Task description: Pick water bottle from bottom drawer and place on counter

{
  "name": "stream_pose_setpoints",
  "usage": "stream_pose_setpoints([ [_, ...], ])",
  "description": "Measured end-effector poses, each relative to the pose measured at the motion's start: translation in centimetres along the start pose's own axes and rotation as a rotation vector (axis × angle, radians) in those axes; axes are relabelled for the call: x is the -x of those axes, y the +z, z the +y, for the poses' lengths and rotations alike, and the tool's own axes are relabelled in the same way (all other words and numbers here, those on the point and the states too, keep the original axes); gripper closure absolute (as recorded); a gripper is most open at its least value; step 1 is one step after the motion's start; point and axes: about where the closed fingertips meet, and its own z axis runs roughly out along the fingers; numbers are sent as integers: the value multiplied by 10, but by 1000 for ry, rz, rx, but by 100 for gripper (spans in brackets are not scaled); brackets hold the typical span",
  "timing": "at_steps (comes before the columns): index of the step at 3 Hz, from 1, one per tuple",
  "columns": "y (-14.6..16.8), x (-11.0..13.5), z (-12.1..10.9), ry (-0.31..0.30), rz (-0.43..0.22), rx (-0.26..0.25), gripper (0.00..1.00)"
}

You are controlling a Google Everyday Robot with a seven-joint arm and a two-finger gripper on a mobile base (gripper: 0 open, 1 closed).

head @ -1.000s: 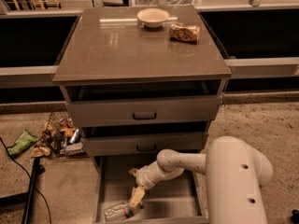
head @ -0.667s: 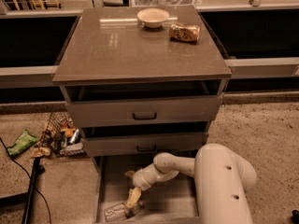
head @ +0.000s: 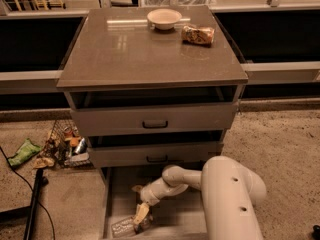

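The scene is dim, with a warm brownish cast. Light falls from above and behind. It lays pale streaks of glare across the far part of the smooth, glossy grey-brown counter, on both sides of the shallow cream bowl. The counter's overhang throws deep shadow into the gaps above the two shallow upper drawers. The deep grey bottom drawer lies in murky shade. There the tan two-finger gripper hangs low beside the small clear plastic water bottle, whose label glints faintly. The robot's rounded cream arm is the brightest foreground surface.
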Motion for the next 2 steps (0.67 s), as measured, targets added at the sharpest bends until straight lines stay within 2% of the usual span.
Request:
stream_pose_setpoints([
  [2, 27, -23, -7, -50, 22, -15, 0],
])
